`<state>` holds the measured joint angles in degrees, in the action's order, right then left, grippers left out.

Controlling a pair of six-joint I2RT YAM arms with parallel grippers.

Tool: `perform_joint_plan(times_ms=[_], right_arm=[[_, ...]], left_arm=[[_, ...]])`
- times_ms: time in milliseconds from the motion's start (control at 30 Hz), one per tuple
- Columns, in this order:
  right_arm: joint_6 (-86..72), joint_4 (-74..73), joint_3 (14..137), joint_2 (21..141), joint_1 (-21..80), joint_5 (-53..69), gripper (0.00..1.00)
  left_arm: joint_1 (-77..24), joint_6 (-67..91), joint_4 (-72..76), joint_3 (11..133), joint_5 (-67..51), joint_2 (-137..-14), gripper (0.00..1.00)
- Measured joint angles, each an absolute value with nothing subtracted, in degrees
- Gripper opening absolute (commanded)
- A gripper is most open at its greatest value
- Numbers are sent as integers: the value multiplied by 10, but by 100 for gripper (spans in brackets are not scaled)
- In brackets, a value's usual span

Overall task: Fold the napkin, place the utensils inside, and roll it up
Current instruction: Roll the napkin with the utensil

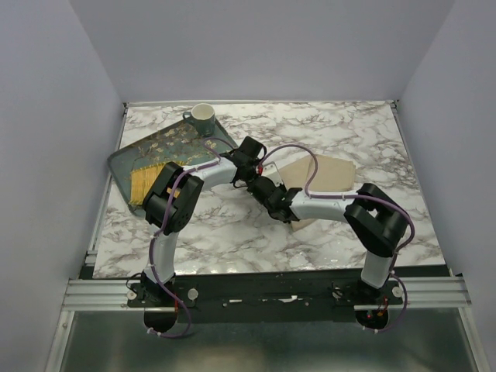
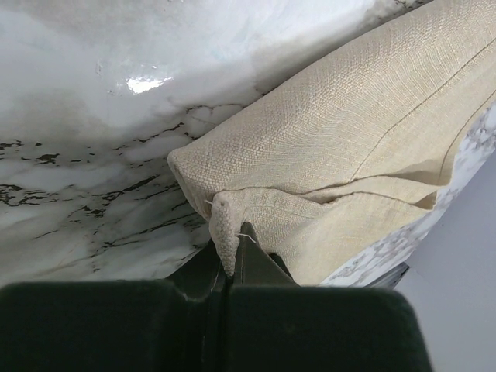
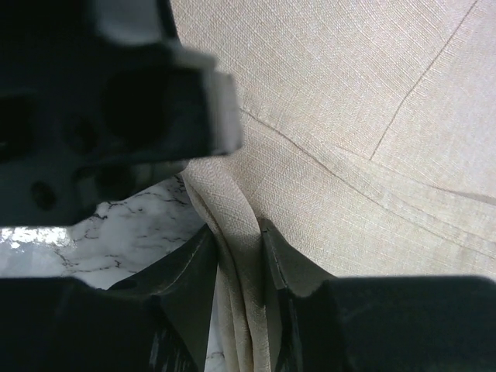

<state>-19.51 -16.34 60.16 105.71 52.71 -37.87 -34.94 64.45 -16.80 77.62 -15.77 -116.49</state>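
The beige napkin [image 1: 329,174] lies right of the table's middle, folded over so that layers overlap. My left gripper [image 1: 254,164] is shut on a corner of the napkin [image 2: 341,132], with the cloth tip pinched between its jaws [image 2: 231,252]. My right gripper [image 1: 263,188] sits just beside it at the napkin's left edge. Its jaws [image 3: 240,240] are closing on a bunched fold of the napkin [image 3: 349,116]. The left gripper's dark body [image 3: 116,101] shows close above that fold. The utensils are not in view.
A dark teal floral tray [image 1: 128,159] lies at the back left, with a yellow woven piece [image 1: 146,182] on its near end. A teal cup [image 1: 203,118] stands at the tray's far corner. Both arms cross over the table's middle.
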Motion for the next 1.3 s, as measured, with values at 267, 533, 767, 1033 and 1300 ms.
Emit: perform_joint_plan(times_ms=[267,533,767,1033,1300], right_arm=[[-195,-108,579,1041,493,-311,15],[-183,-95,563,1014,450,-202,1],[-180,-73,548,997,394,-49,1],[-188,-31,526,1006,293,177,0],[-195,-24,524,1041,222,343,1]], left_arm=[[-349,632,-163,777,-157,-1165,0],[-350,602,-164,792,-157,-1165,3],[-350,551,-179,821,-143,-1165,48],[-350,476,-188,826,-94,-1128,53],[-356,432,-160,749,-79,-1030,71]])
